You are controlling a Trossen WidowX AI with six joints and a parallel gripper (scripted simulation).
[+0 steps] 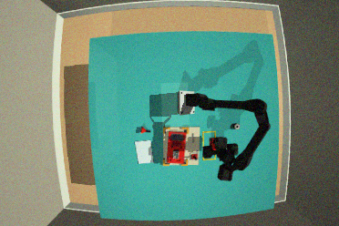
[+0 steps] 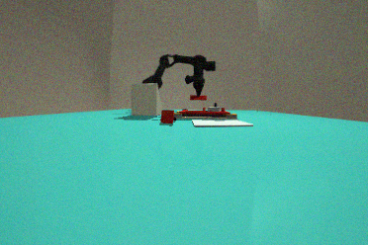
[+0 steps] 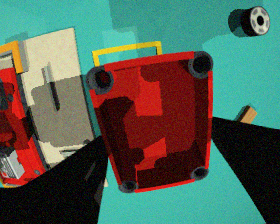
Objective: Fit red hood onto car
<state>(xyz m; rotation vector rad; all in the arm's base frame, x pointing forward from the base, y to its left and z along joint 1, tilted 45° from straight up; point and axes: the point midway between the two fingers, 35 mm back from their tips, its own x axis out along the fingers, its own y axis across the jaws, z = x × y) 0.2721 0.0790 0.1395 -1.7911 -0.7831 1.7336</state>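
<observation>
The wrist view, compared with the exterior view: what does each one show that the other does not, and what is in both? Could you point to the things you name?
Only the wrist view shows the hood's hollow underside and a yellow outline [image 3: 127, 48] on the table. Only the exterior view shows the arm's raised links and a pale block [image 2: 144, 100]. Both show the red hood [image 2: 198, 98] [image 3: 178, 110].
</observation>
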